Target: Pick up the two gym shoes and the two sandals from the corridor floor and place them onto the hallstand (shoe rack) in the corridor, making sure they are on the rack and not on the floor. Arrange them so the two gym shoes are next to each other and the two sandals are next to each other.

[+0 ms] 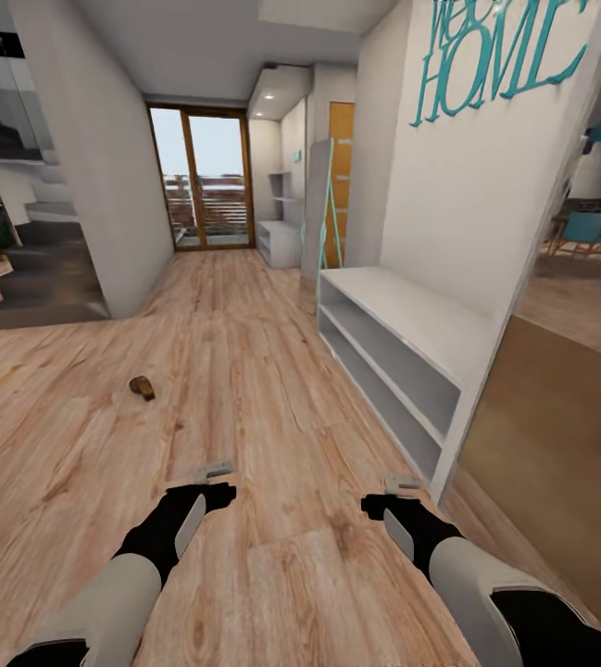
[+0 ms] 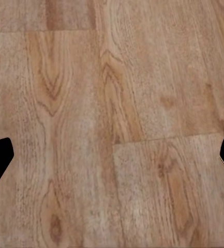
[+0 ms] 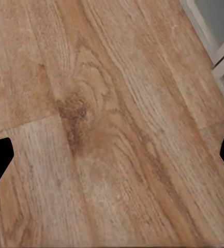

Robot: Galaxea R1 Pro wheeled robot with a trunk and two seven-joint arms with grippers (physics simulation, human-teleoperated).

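One dark brown sandal (image 1: 141, 387) lies on the wood-plank corridor floor (image 1: 272, 389), ahead and left of my left gripper (image 1: 215, 471). The white hallstand (image 1: 402, 315) stands along the right wall, its flat top and two open shelves bare. My right gripper (image 1: 402, 484) hovers near its front corner. Both grippers hang low over the floor, open and holding nothing. In the left wrist view the left gripper (image 2: 112, 155) has bare planks between its fingers. In the right wrist view the right gripper (image 3: 112, 155) has the same, with a corner of the hallstand (image 3: 215, 31) at the edge. The gym shoes are out of view.
A dark staircase (image 1: 41, 269) rises at the left. Glass doors (image 1: 200, 181) close the far end, with another white shelf unit (image 1: 280, 243) and a teal-framed panel (image 1: 332, 204) beside them. A brown panel (image 1: 559, 435) stands right of the hallstand, under teal HOME lettering (image 1: 494, 65).
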